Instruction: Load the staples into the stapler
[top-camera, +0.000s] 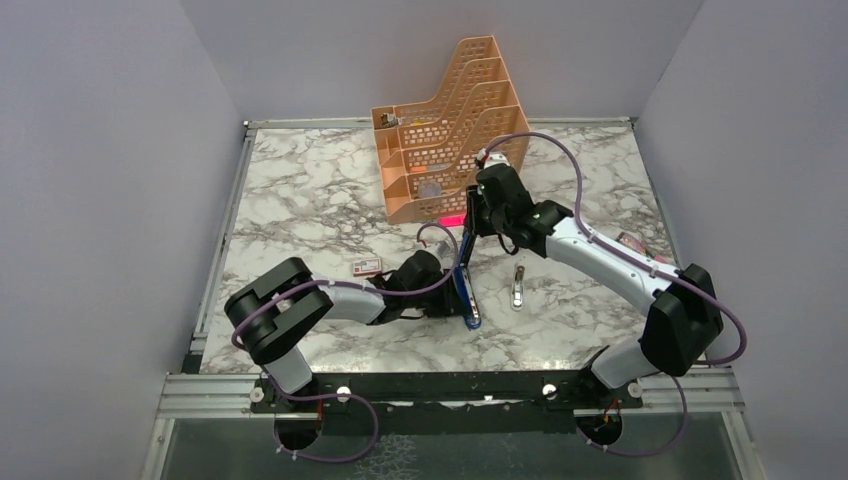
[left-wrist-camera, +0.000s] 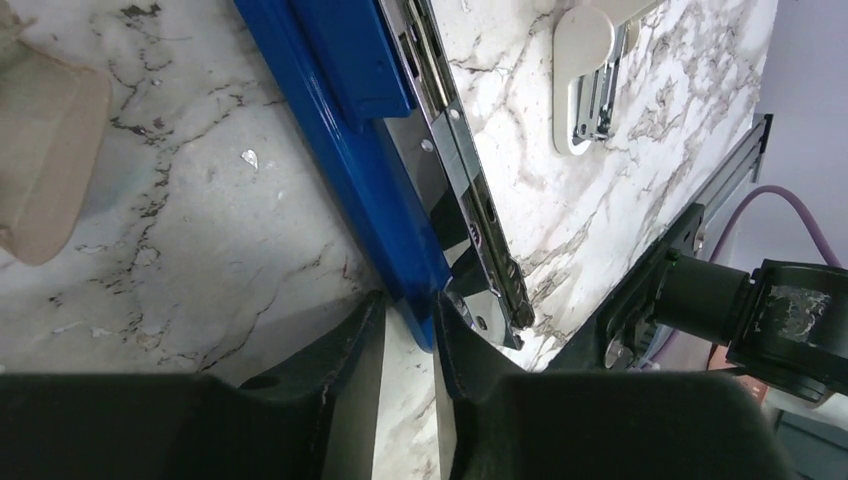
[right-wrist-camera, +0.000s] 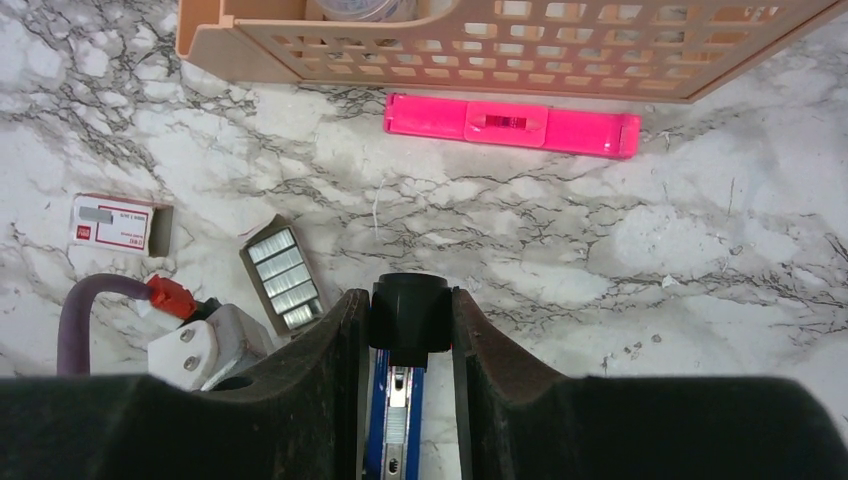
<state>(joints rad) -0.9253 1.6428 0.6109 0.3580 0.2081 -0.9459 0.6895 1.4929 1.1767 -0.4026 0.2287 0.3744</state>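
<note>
The blue stapler (top-camera: 466, 283) lies hinged open in the middle of the table, its silvery magazine rail (left-wrist-camera: 470, 205) showing beside the blue arm (left-wrist-camera: 345, 120). My left gripper (left-wrist-camera: 412, 325) is shut on the stapler's near blue tip, low on the table (top-camera: 462, 310). My right gripper (right-wrist-camera: 408, 310) is shut on the black far end (right-wrist-camera: 408, 318) of the stapler, seen in the top view (top-camera: 468, 228) as well. The staples' white box with red label (right-wrist-camera: 112, 222) lies empty at the left (top-camera: 367, 266). Its tray of silvery staples (right-wrist-camera: 284, 274) lies beside my right fingers.
An orange file rack (top-camera: 450, 130) stands at the back, with a bright-pink bar (right-wrist-camera: 512, 123) lying along its front edge. A white and chrome tool (top-camera: 517, 288) lies right of the stapler. A peach-coloured piece (left-wrist-camera: 40, 150) lies to the left.
</note>
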